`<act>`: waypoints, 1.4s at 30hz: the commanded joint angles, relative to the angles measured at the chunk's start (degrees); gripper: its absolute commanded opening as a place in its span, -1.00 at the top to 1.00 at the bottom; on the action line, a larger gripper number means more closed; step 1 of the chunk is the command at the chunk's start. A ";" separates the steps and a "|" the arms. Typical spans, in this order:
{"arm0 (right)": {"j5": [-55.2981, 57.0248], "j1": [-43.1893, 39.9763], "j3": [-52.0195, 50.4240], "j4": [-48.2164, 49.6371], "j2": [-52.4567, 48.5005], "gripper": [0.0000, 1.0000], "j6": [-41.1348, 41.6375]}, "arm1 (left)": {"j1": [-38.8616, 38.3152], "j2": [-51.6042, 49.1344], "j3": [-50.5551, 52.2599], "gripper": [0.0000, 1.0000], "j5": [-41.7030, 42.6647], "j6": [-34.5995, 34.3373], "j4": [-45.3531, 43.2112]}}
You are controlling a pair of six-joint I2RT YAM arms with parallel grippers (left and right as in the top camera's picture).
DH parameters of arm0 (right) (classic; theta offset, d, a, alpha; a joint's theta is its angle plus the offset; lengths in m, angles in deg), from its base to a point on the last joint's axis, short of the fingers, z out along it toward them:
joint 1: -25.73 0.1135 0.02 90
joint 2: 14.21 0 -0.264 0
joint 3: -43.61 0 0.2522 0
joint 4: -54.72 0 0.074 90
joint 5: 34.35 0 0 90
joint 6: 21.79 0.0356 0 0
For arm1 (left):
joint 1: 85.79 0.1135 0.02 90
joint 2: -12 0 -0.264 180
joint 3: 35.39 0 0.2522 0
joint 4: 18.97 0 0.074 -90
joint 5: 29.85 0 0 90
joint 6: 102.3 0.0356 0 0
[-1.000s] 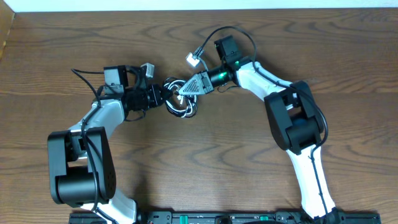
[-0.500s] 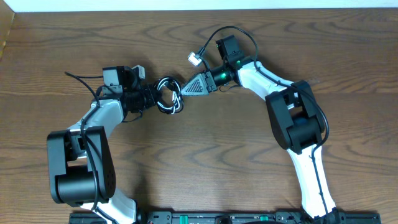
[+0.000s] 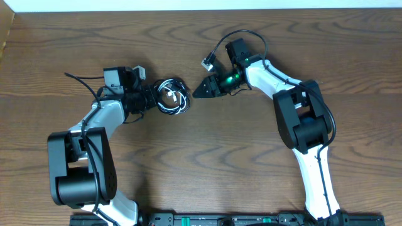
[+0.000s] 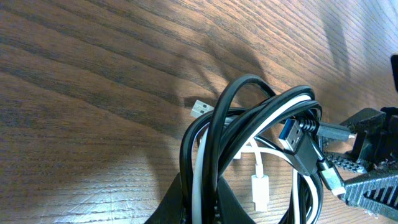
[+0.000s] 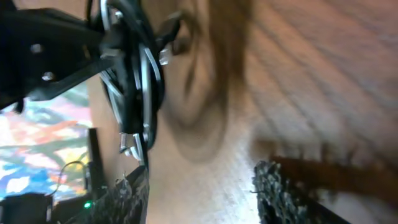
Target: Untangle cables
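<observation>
Left fingers (image 3: 151, 99) clamp the cables (image 3: 173, 95); right fingers (image 5: 280, 193), parted and empty at three o'clock, could cinch the tangle grabbing both.

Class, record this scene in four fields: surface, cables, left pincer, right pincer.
surface: wooden table
cables: black cable and white cable, coiled together in one bundle
left pincer: shut on the cables
right pincer: open, holding nothing, apart from the cables
</observation>
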 commanded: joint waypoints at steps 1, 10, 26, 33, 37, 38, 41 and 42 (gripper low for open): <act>2.99 -0.07 0.24 0.07 2.49 -0.01 -1.55 | 0.39 -0.37 -0.52 0.85 2.03 -0.28 -0.79; -3.02 0.20 0.35 1.09 8.24 0.08 -7.26 | 0.39 -0.37 -0.52 0.85 13.27 5.90 -3.61; -9.33 0.63 0.35 2.82 9.62 0.03 -10.60 | 0.39 -0.37 -0.52 0.85 16.55 12.92 -4.83; 2.14 0.04 0.35 -0.55 10.25 0.13 -10.38 | 0.39 -0.37 -0.52 0.85 20.87 16.31 -5.18; 1.40 0.04 0.35 -0.22 10.27 0.17 -10.40 | 0.39 -0.37 -0.52 0.85 26.86 18.97 -5.64; 0.79 0.04 0.35 -0.15 10.27 0.19 -10.38 | 0.39 -0.37 -0.52 0.85 27.61 19.34 -5.66; -1.81 0.04 0.35 0.26 10.27 0.46 -10.38 | 0.39 -0.37 -0.52 0.85 28.04 19.32 -5.81; -2.10 0.04 0.35 0.46 10.27 0.52 -10.38 | 0.39 -0.37 -0.52 0.85 28.04 19.32 -5.81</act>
